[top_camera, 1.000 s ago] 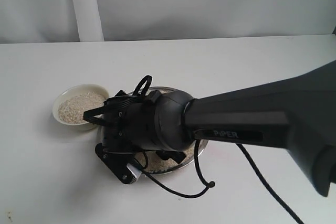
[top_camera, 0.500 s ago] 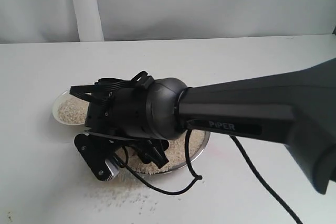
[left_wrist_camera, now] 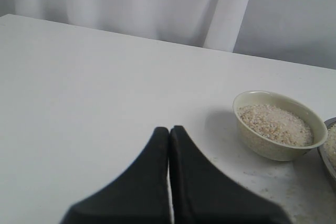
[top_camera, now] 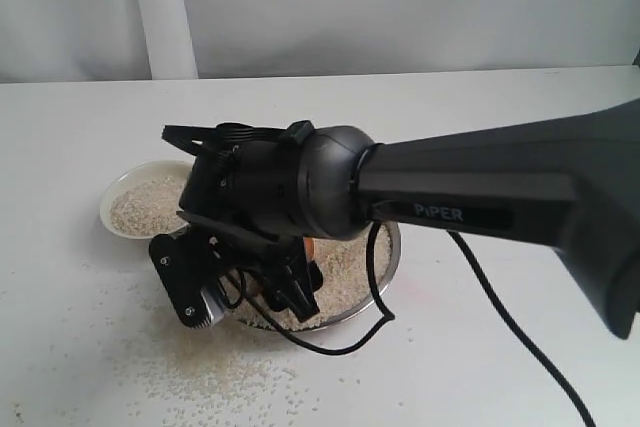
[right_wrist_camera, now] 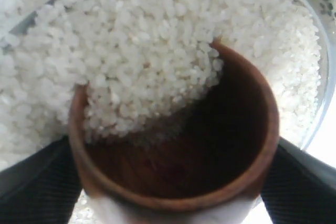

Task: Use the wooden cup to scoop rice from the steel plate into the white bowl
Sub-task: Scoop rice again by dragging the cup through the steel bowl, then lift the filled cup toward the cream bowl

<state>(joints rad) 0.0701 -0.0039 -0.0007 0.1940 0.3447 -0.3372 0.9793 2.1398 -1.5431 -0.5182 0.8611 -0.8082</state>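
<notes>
My right gripper (right_wrist_camera: 173, 187) is shut on the wooden cup (right_wrist_camera: 210, 150), with a dark finger (right_wrist_camera: 31, 182) on each side of it. The cup lies tipped with its mouth pushed into the rice (right_wrist_camera: 147, 51) heaped in the steel plate (right_wrist_camera: 316, 114); grains slide over its rim. From outside, the right arm's wrist (top_camera: 300, 197) covers most of the steel plate (top_camera: 388, 265), and only a sliver of the cup (top_camera: 312, 246) shows. The white bowl (top_camera: 140, 202) stands left of the plate, holding rice. My left gripper (left_wrist_camera: 169, 129) is shut and empty, short of the white bowl (left_wrist_camera: 278, 125).
Loose grains (top_camera: 215, 367) lie scattered over the table in front of the plate and bowl. A black cable (top_camera: 340, 342) loops from the right arm down to the table near the plate. A white post (top_camera: 160, 12) stands at the back wall.
The right wrist swung left toward the white bowl, then came back right over the plate. Rice grains have appeared scattered on the table in front, more now than half a second ago.
</notes>
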